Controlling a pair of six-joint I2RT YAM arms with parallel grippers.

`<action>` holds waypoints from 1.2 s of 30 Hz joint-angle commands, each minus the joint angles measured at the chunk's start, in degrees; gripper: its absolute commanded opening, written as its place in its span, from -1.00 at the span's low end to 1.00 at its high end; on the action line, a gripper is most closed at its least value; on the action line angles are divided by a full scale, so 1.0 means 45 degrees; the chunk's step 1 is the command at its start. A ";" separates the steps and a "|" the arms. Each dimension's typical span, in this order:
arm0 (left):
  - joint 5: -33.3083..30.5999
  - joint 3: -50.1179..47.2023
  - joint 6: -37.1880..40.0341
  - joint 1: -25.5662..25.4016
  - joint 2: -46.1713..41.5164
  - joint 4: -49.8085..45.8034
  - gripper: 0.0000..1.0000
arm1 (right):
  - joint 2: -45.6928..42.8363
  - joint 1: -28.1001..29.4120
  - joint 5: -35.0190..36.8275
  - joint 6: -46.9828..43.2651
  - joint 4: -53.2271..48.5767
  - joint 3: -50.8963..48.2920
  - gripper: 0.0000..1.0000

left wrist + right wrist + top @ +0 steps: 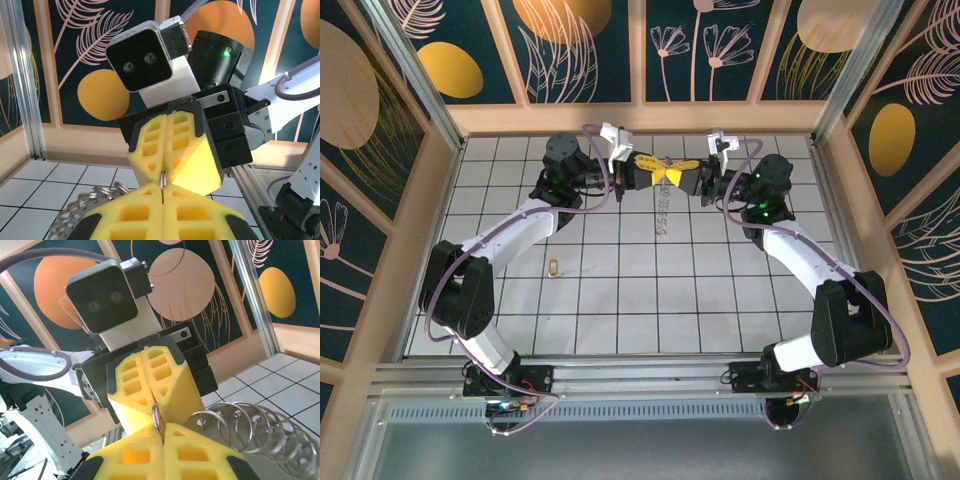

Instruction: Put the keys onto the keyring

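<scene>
My two grippers meet tip to tip high over the back of the table, the left gripper (657,172) and the right gripper (677,172) both shut. Each pinches the same thin silvery ring of the keyring (163,179) between its yellow fingertips. In the right wrist view that ring (157,417) stands edge-on where the left arm's pads meet my right gripper (163,434). The rest of the keyring hangs down as a narrow chain of loops (661,208), seen lower right (250,430). A small brass key (553,267) lies flat on the tiles, far to the lower left of both grippers.
The white tiled table (650,310) is walled by wooden rails and patterned panels. A metal frame post (22,85) stands at the left. Both arm bases sit at the near edge, with open tiles between them.
</scene>
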 commanded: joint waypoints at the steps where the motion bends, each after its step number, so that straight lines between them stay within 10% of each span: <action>1: 0.0284 0.0467 0.0133 -0.0129 -0.0021 0.0128 -1.00 | 0.0065 0.0113 -0.0127 -0.0179 0.0181 0.0504 -1.00; 10: -0.0685 0.1141 0.0177 -0.0023 -0.0176 -0.1333 -0.40 | -0.0110 -0.0486 0.0128 0.0527 0.2299 0.0144 -1.00; 36: -0.0630 0.1203 -0.4723 0.0105 0.0768 0.3200 -0.39 | 0.1735 -0.0328 0.2041 0.4633 1.0179 -0.0063 -1.00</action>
